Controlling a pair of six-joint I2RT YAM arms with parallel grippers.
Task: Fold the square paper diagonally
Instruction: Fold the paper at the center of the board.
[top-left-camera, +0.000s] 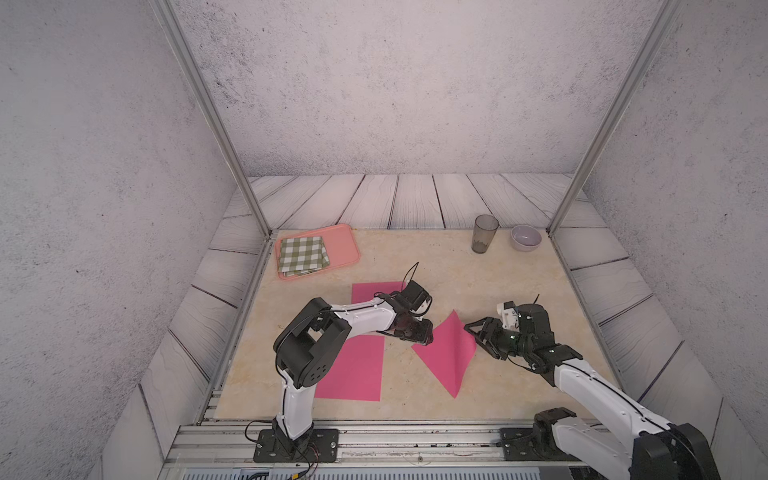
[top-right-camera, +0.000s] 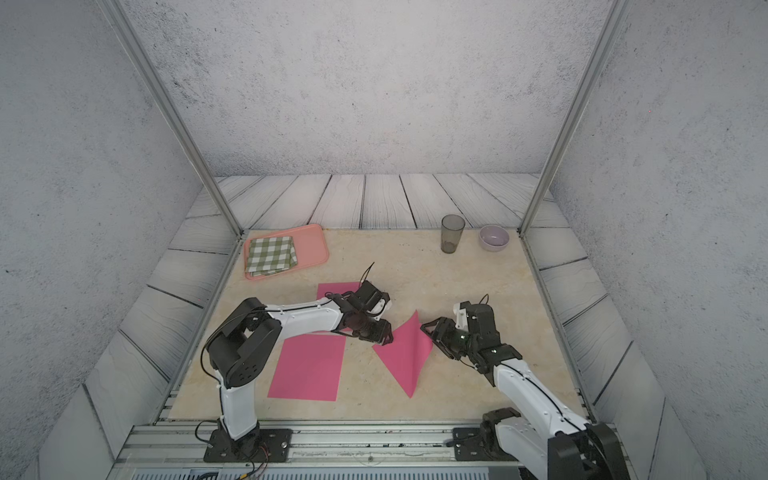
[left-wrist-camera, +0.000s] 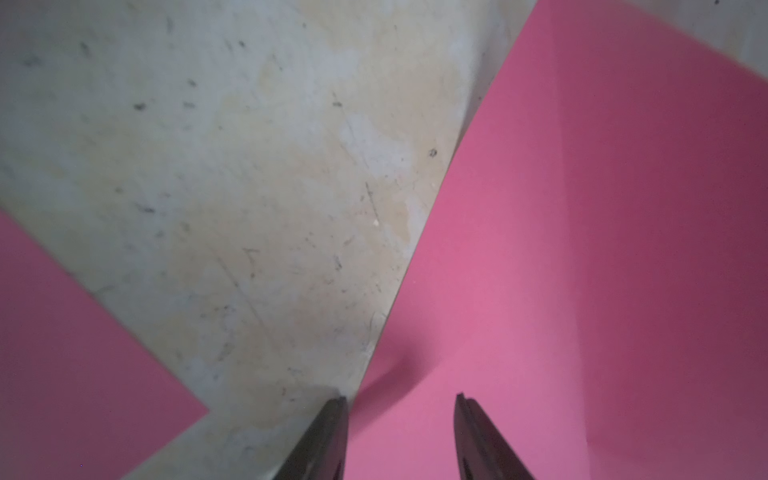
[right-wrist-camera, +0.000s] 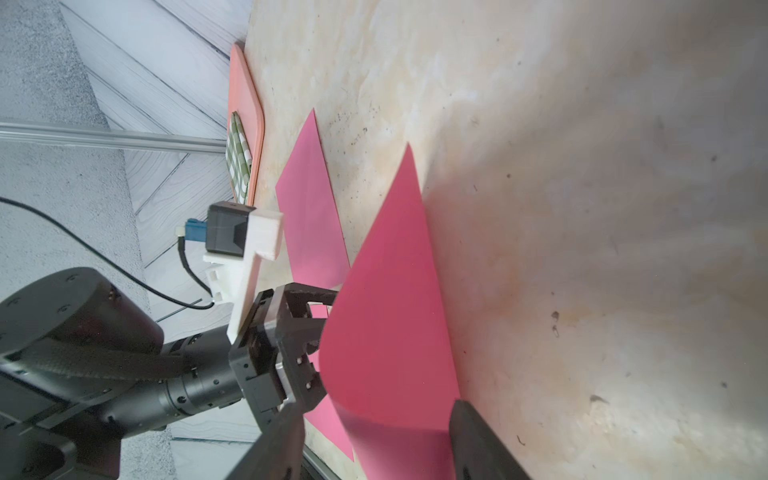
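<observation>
Location: enclosed robot test cell, laboratory type.
I work inside grey textured wall panels (top-left-camera: 395, 83) framed by aluminium posts (top-left-camera: 210, 112). Plank-print sheets (top-left-camera: 415, 203) surround a marble-look tabletop (top-left-camera: 415, 257). My arm bases (top-left-camera: 297, 444) are bolted to a slotted aluminium rail (top-left-camera: 415, 432) along its near edge.

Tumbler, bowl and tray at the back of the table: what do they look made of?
Tumbler: smoky see-through walls, so tinted plastic or glass. Bowl: smooth pale lavender, ceramic or plastic; the look leaves it open. Tray: matte salmon, probably plastic, going by its moulded raised rim.
</observation>
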